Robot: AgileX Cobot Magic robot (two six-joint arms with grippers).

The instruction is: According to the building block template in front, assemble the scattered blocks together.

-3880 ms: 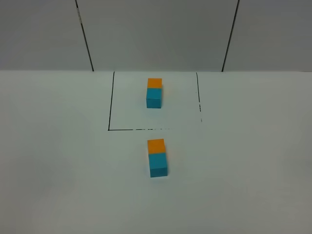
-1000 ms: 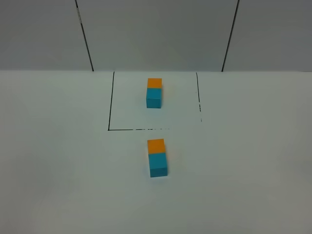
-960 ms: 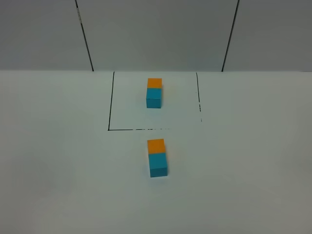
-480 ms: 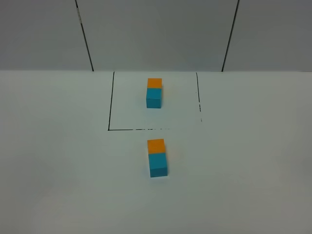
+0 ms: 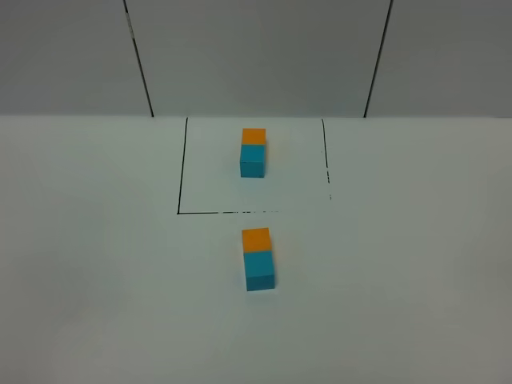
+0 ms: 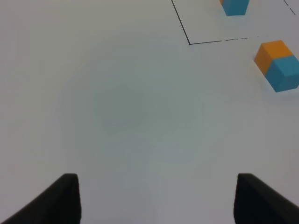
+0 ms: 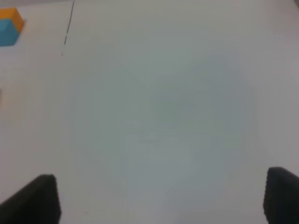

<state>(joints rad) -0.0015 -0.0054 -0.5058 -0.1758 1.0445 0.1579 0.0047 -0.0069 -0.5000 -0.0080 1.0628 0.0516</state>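
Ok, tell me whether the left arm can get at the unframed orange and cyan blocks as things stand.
Probably yes. The left gripper stands open over bare table, and nothing lies between it and the orange block joined to the cyan block.

No legible text or markings

White desk (image 5: 96, 264), two block pairs.
We see the template (image 5: 253, 152) inside a black outline (image 5: 179, 168); the orange block (image 5: 256, 239) touches the cyan block (image 5: 260, 270) nearby.

two orange cubes (image 5: 256, 238), two cyan cubes (image 5: 260, 270), one black square outline (image 5: 182, 180)
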